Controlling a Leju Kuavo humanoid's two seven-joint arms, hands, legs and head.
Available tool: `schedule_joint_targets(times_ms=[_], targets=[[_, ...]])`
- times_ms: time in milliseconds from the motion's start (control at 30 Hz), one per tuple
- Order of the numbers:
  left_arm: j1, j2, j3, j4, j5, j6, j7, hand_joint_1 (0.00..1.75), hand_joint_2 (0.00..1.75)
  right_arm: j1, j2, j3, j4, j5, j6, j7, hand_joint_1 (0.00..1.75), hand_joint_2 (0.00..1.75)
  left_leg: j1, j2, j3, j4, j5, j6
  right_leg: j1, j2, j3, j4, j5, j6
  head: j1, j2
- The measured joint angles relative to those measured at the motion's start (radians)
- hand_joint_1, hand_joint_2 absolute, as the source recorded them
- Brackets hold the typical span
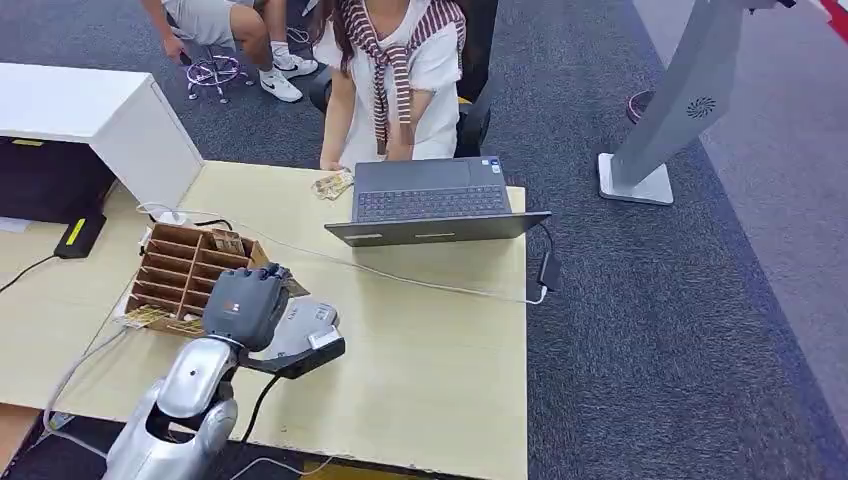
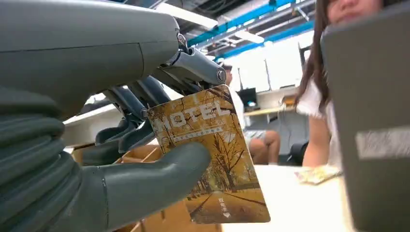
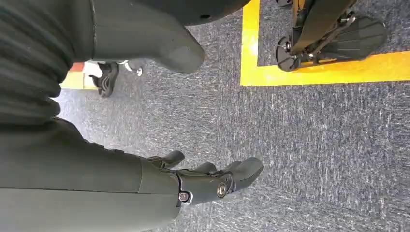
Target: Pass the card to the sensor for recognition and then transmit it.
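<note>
Between left-hand fingers (image 2: pixel 145 140), hotel card (image 2: pixel 212 159)

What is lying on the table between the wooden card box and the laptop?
In the head view, a thin white cable crosses the bare tabletop between the wooden card box and the laptop.

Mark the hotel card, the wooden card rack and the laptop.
hotel card (image 2: pixel 212 159), left wrist view, middle of its printed face.
wooden card rack (image 1: pixel 180 272), head view, its slotted front.
laptop (image 1: pixel 430 202), head view, on the keyboard.
</note>
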Motion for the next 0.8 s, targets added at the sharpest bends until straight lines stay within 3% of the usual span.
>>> schedule_joint_targets(times_ms=[333,800], targets=[[-0.011,0.048,-0.031,0.090,0.039,-0.169,0.031,1.75,1.75,0.000,0.001,-0.016,0.000,0.019,0.002,0.014,0.00,1.75,0.000,0.000,0.000,0.000,0.000,0.000,0.000,0.000,0.000,0.000,0.000,0.000,0.000,0.000],[-0.052,0.087,-0.057,0.145,0.064,-0.183,0.027,1.75,1.75,-0.001,0.001,-0.024,0.000,0.023,0.004,0.013,0.00,1.75,0.000,0.000,0.001,0.000,0.000,0.000,0.000,-0.001,0.001,0.000,0.000,0.000,0.000,0.000]])
